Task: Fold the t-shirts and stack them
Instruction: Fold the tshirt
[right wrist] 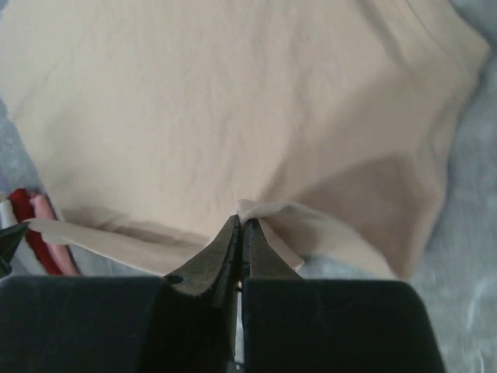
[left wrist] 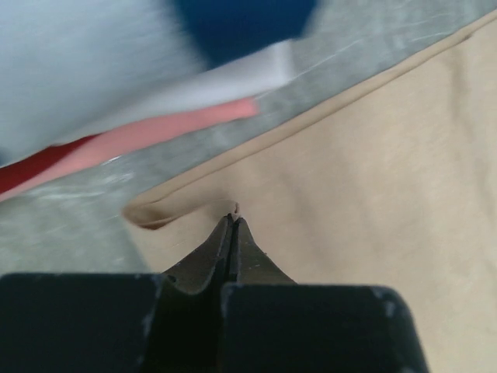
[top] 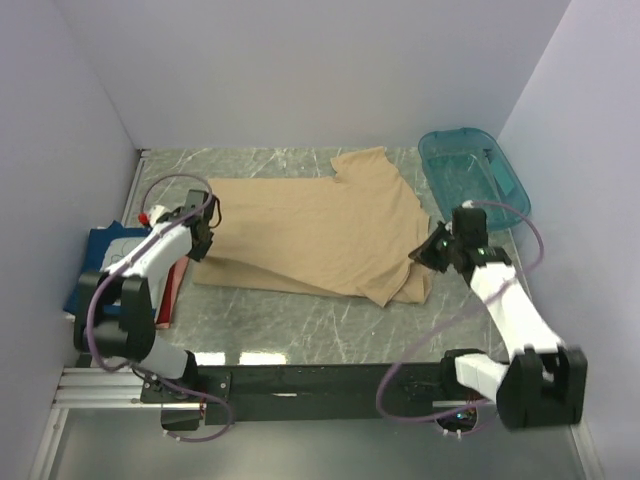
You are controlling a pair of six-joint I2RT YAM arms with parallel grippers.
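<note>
Left fingers (left wrist: 211, 255): closed, tan shirt (top: 320, 225) hem pinched.
Right fingers (right wrist: 213, 256): closed, opposite edge pinched.
Fold: edges are best lifted together, evenly.

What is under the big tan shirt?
The tan t-shirt lies spread on the gray marbled table, which shows all around it. Anything else beneath the cloth is covered and cannot be seen.

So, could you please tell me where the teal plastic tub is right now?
In the top view, the translucent teal plastic tub sits in the far right corner, just beyond the right hand and beside the spread tan cloth t-shirt.
</note>
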